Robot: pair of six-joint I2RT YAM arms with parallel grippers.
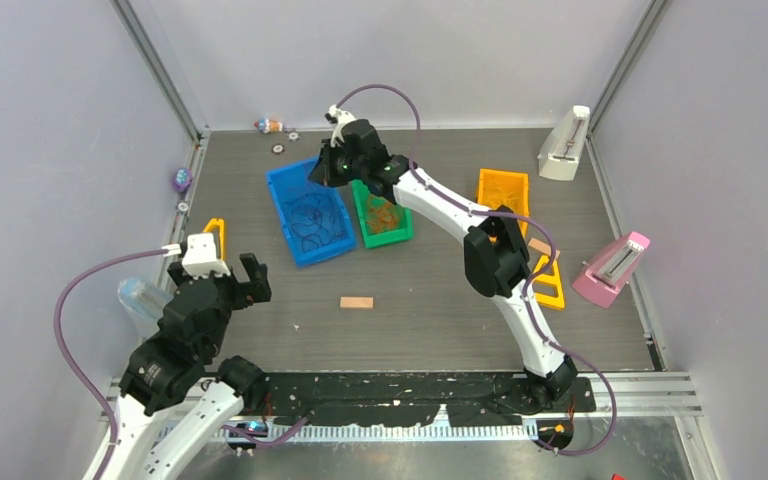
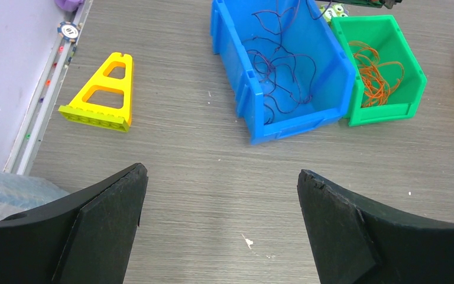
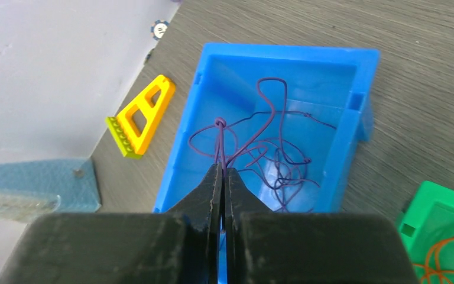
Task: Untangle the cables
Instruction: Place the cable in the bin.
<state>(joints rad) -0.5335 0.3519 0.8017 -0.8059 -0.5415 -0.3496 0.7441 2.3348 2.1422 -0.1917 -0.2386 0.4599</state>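
Black fingers of the right gripper [image 3: 221, 170] fill the foreground of the right wrist view, pressed together and clamped on a strand of the purple cables [image 3: 219, 123]. The strand runs up from the tips to a small knot, then spreads into loose loops lying on the floor of the blue bin [image 3: 354, 59]. In the top view this gripper hangs over the far end of that bin, with its arm stretched across the table.

Just beside the blue bin, on its right, stands the green bin [image 2: 415, 80], holding the orange cables [image 2: 375, 74] in a loose heap. An orange bin [image 1: 503, 185] sits further right, apart from the green one.

The left gripper [image 2: 220, 174] hovers over bare table at the near left, its jaws wide apart with nothing between them. It is well apart from both cable bins. A yellow triangular frame [image 2: 103, 89] lies flat near the left wall, and a small wooden block [image 1: 356, 302] rests on the table between the two arms
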